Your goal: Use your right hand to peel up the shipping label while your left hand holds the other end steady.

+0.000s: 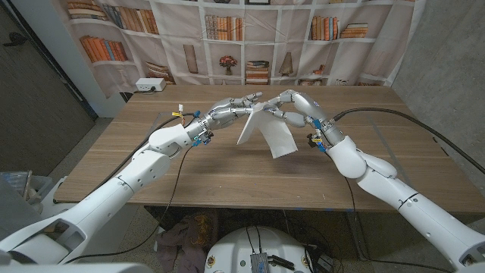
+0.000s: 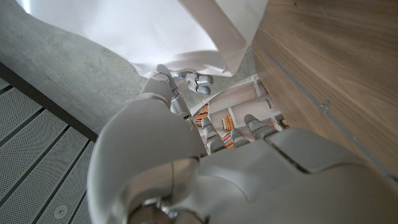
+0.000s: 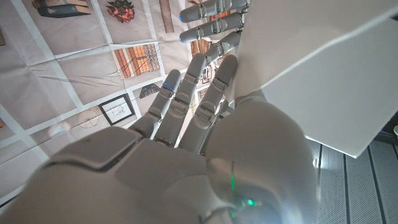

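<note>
Shipping label [image 1: 265,130] airborne over mid-table [image 1: 227,178], hanging from both hands, sheets fanned apart below. Right hand [image 1: 292,106] pinching the top edge, left hand [image 1: 231,111] gripping the same edge opposite. Looks mid-peel. Next: pull right away, left steady, avoid tearing. Bookshelf backdrop [image 1: 227,38] beyond.

The head view looks down from above over the wooden worktop [image 1: 227,171] toward the bookshelf backdrop [image 1: 242,38] at 12 o'clock, both arms coming in from 7 and 5 o'clock. Each wrist view sits tight behind its own hand, the left hand [image 2: 205,168] and the right hand [image 3: 186,155], looking along the fingers. All three views share the white sheet [image 1: 267,130] held up mid-scene.
</note>
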